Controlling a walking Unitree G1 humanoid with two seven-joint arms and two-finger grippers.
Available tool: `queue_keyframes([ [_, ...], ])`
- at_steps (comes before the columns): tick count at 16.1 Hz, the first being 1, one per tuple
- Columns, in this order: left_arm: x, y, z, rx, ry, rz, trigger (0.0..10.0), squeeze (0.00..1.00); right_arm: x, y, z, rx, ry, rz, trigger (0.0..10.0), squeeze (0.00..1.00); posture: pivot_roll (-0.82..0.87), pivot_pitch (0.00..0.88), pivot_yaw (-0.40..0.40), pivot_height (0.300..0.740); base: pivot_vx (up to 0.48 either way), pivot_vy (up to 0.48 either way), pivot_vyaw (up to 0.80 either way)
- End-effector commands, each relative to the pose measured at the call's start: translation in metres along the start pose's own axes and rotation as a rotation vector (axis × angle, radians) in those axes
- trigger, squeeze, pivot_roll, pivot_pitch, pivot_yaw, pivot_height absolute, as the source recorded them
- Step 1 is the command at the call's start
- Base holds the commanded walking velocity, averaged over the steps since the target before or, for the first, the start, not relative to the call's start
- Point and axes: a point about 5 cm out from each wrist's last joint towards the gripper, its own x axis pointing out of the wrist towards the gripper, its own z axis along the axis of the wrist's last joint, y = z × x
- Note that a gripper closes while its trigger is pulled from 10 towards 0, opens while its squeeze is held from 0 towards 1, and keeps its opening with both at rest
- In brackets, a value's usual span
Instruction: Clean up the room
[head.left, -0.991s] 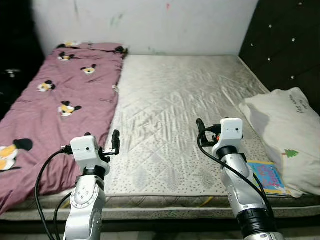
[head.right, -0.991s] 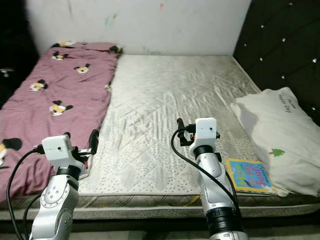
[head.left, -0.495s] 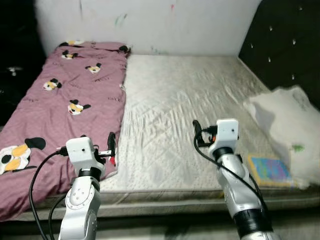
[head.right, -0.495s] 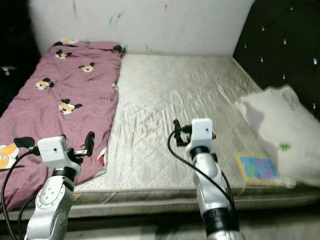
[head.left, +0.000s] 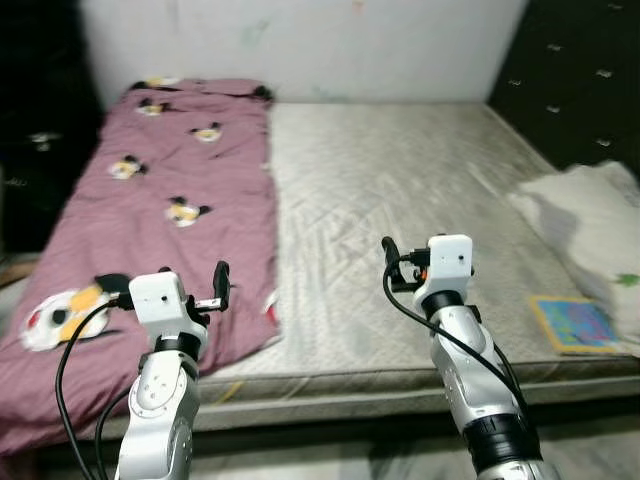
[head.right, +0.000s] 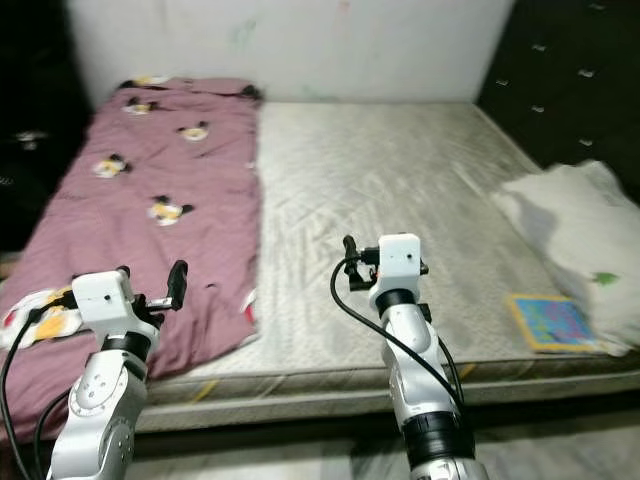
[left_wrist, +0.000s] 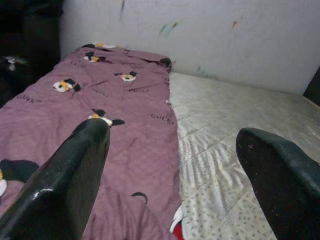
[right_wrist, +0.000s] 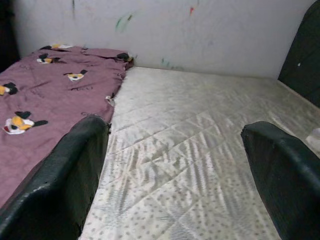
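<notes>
purple blanket (head.left: 160, 190) covers mattress (head.left: 400, 190) left side, pillow (head.left: 590, 215) and book (head.left: 578, 323) right. left gripper (left_wrist: 170, 165) and right gripper (right_wrist: 175, 165) hover, fingers apart.

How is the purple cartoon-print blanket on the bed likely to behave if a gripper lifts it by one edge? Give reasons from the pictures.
The purple blanket is probably floppy: it lies flat, creased, and droops over the mattress edge. Lifted at one edge, it would likely sag and trail rather than rise whole. It looks thin, so probably light, though its length may drag.
</notes>
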Motion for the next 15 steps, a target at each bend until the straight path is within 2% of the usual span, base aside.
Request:
queue_keyframes([
  [1,0.0004,-0.0107,0.0013,-0.007,-0.007,-0.045,10.0,0.00,-0.0020,-0.0106,-0.0018,-0.017,0.007,-0.027,10.0,0.00,0.04,0.026,-0.014,0.740,0.000,0.000,0.00],
  [4,-0.0006,-0.0108,0.0021,-0.004,-0.013,-0.061,10.0,0.00,-0.0014,-0.0103,-0.0016,-0.017,0.007,-0.026,10.0,0.00,0.04,0.025,-0.015,0.740,0.086,0.000,0.00],
  [6,-0.0012,-0.0105,0.0019,-0.006,-0.012,-0.067,10.0,0.00,-0.0009,-0.0098,-0.0020,-0.015,0.009,-0.025,10.0,0.00,0.04,0.019,-0.014,0.740,0.291,0.000,-0.47],
  [15,-0.0004,-0.0120,0.0018,-0.001,-0.011,-0.074,10.0,0.00,-0.0010,-0.0104,-0.0040,-0.024,0.013,-0.026,10.0,0.00,0.04,0.014,-0.014,0.740,0.311,0.000,0.00],
])
